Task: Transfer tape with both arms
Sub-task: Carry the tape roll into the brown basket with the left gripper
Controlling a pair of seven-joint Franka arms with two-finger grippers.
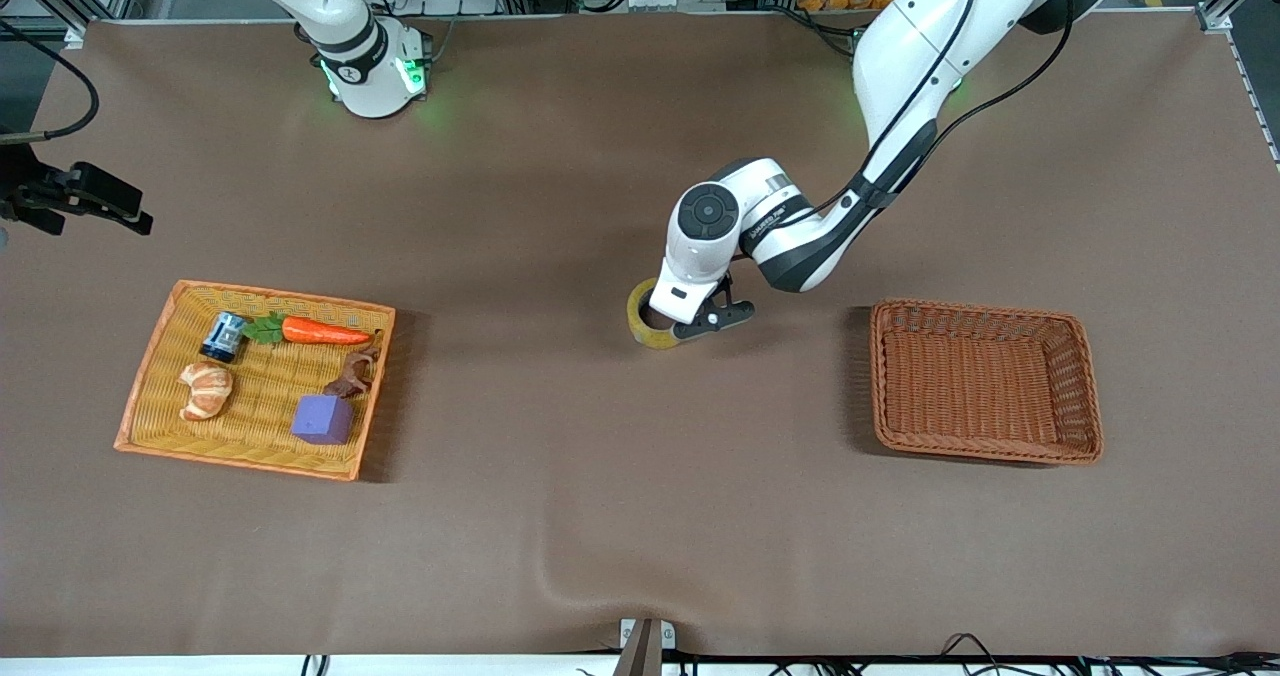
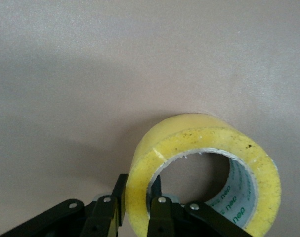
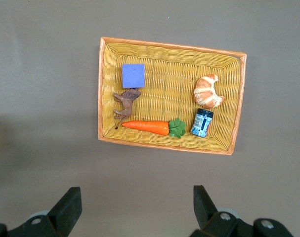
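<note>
The tape [image 1: 642, 324], a yellowish ring with a grey-white core, is at the middle of the table, low at its surface. My left gripper [image 1: 688, 330] is shut on the ring's wall. In the left wrist view one finger [image 2: 118, 196] is outside the tape [image 2: 204, 136] and the other is inside its hole, with the left gripper [image 2: 137, 195] pinching the wall. My right gripper [image 1: 128, 214] hangs high over the right arm's end of the table. In the right wrist view it [image 3: 137, 202] is open and empty.
A yellow wicker tray [image 1: 150, 396] toward the right arm's end holds a carrot [image 1: 322, 332], a croissant toy [image 1: 207, 390], a purple cube [image 1: 322, 419], a small jar [image 1: 225, 337] and a brown toy. A brown wicker basket [image 1: 975, 309] stands empty toward the left arm's end.
</note>
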